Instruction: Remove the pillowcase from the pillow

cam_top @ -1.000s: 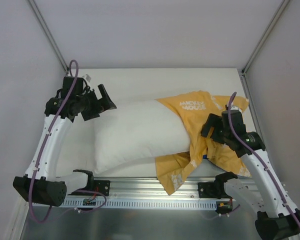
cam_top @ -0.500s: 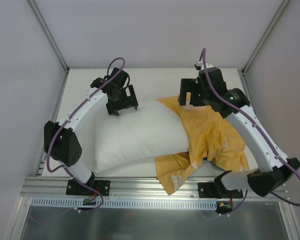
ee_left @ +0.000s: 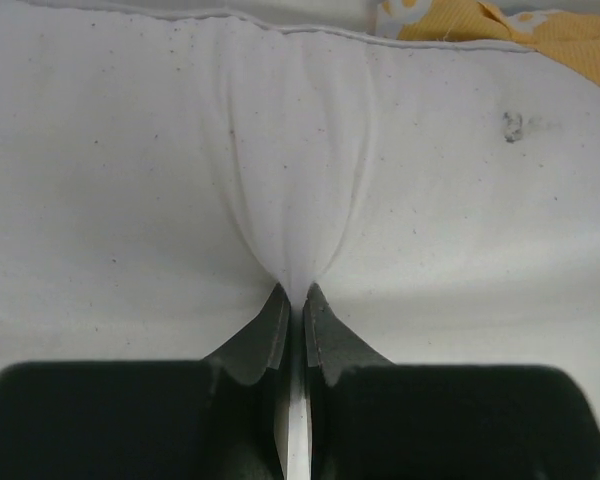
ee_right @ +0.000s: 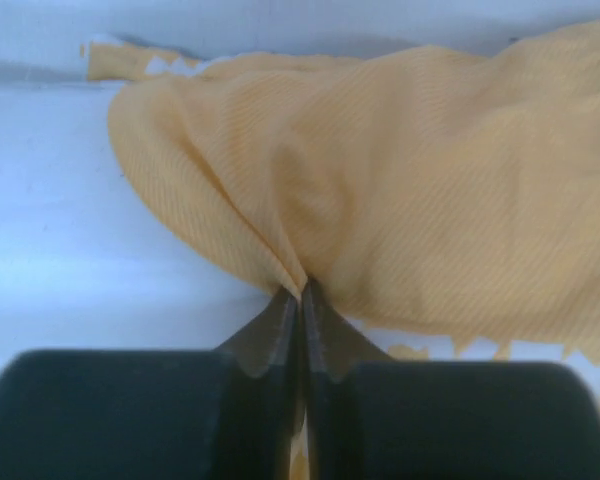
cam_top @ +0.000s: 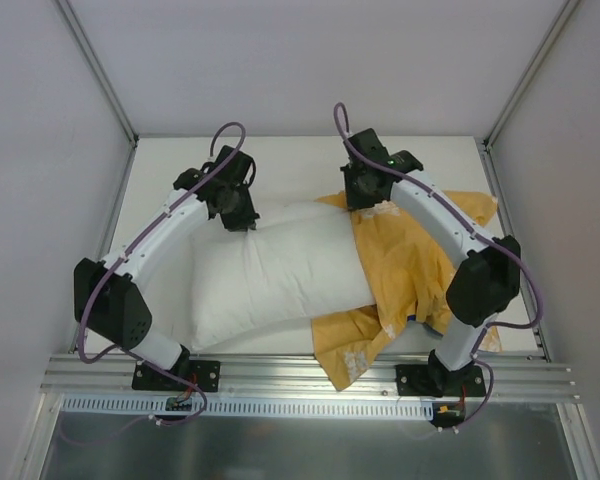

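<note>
The white pillow (cam_top: 275, 268) lies across the middle of the table, its right part still inside the mustard-yellow pillowcase (cam_top: 420, 270). My left gripper (cam_top: 237, 212) is on the far part of the pillow, well in from its left corner, shut on a pinch of white pillow fabric (ee_left: 292, 240) that bunches into folds between the fingers (ee_left: 265, 335). My right gripper (cam_top: 365, 197) is at the far edge of the pillowcase, shut on a fold of yellow cloth (ee_right: 310, 250). White lettering shows on the pillowcase's near flap (cam_top: 355, 350).
White walls close in the table (cam_top: 300, 160) on the left, back and right. A metal rail (cam_top: 310, 385) runs along the near edge, carrying both arm bases. The pillowcase's loose end drapes over that edge.
Both arms swung in from the sides to the far edge of the pillow. Both grippers went from open to shut, the left on pillow fabric, the right on the pillowcase.
</note>
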Available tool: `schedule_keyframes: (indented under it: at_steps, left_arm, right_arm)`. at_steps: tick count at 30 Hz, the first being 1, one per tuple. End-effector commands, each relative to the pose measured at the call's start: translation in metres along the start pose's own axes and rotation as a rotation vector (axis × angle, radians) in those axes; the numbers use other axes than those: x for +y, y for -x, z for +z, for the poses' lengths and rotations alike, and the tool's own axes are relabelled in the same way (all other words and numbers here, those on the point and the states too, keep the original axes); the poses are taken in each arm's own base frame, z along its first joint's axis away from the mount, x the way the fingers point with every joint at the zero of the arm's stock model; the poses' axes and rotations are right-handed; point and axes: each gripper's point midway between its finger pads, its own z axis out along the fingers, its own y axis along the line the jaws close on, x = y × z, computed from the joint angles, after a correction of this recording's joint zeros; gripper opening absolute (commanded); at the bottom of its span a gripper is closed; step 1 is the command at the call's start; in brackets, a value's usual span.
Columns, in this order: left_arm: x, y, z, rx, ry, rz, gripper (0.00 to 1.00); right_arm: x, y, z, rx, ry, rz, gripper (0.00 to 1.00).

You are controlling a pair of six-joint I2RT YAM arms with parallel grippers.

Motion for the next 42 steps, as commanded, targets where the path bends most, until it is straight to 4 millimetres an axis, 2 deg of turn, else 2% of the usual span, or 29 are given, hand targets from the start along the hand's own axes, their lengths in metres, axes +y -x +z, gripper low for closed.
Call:
schedule_keyframes:
  at_steps: [1, 2, 4, 5, 6, 7, 8, 11, 12, 13, 16, 18, 22, 24, 26, 29, 30, 33, 35, 36, 38, 39, 41, 42]
  left_arm:
    - [0.026, -0.014, -0.023, -0.017, 0.018, 0.080, 0.00]
    - [0.035, -0.014, -0.026, -0.026, 0.027, 0.081, 0.00]
    - [0.058, -0.019, -0.035, -0.035, 0.017, 0.064, 0.00]
    - [0.078, -0.008, -0.040, -0.058, 0.024, -0.008, 0.00]
    - [0.089, -0.004, -0.046, -0.079, 0.017, -0.029, 0.00]
    - [0.093, -0.005, -0.060, -0.102, -0.039, -0.053, 0.00]
    - [0.109, 0.006, -0.069, -0.142, -0.036, -0.104, 0.00]
    - [0.120, 0.020, -0.105, -0.248, -0.093, -0.116, 0.00]
    - [0.132, 0.023, -0.113, -0.265, -0.075, -0.147, 0.00]
    - [0.133, 0.030, -0.127, -0.305, -0.079, -0.153, 0.00]
    - [0.137, 0.042, -0.148, -0.357, -0.076, -0.185, 0.00]
    - [0.140, 0.051, -0.161, -0.396, -0.073, -0.208, 0.00]
    - [0.154, 0.067, -0.176, -0.449, -0.048, -0.268, 0.00]
    - [0.161, 0.071, -0.180, -0.460, -0.047, -0.295, 0.00]
    - [0.165, 0.077, -0.181, -0.460, -0.062, -0.332, 0.00]
    - [0.166, 0.082, -0.179, -0.452, -0.068, -0.357, 0.00]
    - [0.167, 0.083, -0.177, -0.451, -0.068, -0.366, 0.00]
    - [0.168, 0.084, -0.176, -0.451, -0.070, -0.376, 0.00]
    - [0.165, 0.083, -0.174, -0.442, -0.083, -0.368, 0.00]
    - [0.162, 0.081, -0.172, -0.428, -0.103, -0.364, 0.00]
    - [0.155, 0.078, -0.167, -0.408, -0.125, -0.356, 0.00]
    - [0.137, 0.072, -0.163, -0.386, -0.138, -0.295, 0.00]
    - [0.124, 0.068, -0.157, -0.396, -0.068, -0.232, 0.00]
    - [0.090, 0.059, -0.153, -0.360, -0.114, -0.134, 0.00]
  right_arm:
    - [-0.042, 0.017, -0.043, -0.114, -0.029, 0.148, 0.01]
    - [-0.064, 0.016, -0.042, -0.119, -0.050, 0.202, 0.01]
    - [-0.083, 0.016, -0.048, -0.136, -0.051, 0.267, 0.01]
    - [-0.105, 0.018, -0.059, -0.166, -0.076, 0.314, 0.01]
    - [-0.115, 0.014, -0.062, -0.168, -0.093, 0.334, 0.01]
    - [-0.124, 0.014, -0.067, -0.185, -0.110, 0.358, 0.01]
    - [-0.139, 0.016, -0.082, -0.229, -0.128, 0.407, 0.01]
    - [-0.155, 0.019, -0.103, -0.307, -0.144, 0.480, 0.01]
    - [-0.157, 0.021, -0.119, -0.354, -0.147, 0.491, 0.01]
    - [-0.162, 0.022, -0.127, -0.381, -0.167, 0.502, 0.01]
    - [-0.171, 0.029, -0.149, -0.455, -0.200, 0.534, 0.01]
    - [-0.177, 0.029, -0.153, -0.467, -0.221, 0.547, 0.01]
    - [-0.200, 0.019, -0.146, -0.434, -0.225, 0.634, 0.01]
    - [-0.219, 0.008, -0.138, -0.407, -0.257, 0.684, 0.01]
    - [-0.228, 0.002, -0.126, -0.376, -0.260, 0.704, 0.01]
    - [-0.231, -0.002, -0.105, -0.313, -0.250, 0.715, 0.01]
    - [-0.232, -0.008, -0.087, -0.257, -0.249, 0.722, 0.01]
    - [-0.226, -0.024, -0.056, -0.144, -0.218, 0.749, 0.01]
    - [-0.221, -0.027, -0.046, -0.129, -0.186, 0.753, 0.01]
    - [-0.210, -0.028, -0.042, -0.116, -0.128, 0.749, 0.01]
    - [-0.200, -0.024, -0.041, -0.135, -0.106, 0.725, 0.01]
    - [-0.198, -0.022, -0.044, -0.147, -0.110, 0.714, 0.01]
    - [-0.188, -0.021, -0.045, -0.150, -0.101, 0.693, 0.01]
    - [-0.187, -0.021, -0.048, -0.157, -0.101, 0.696, 0.01]
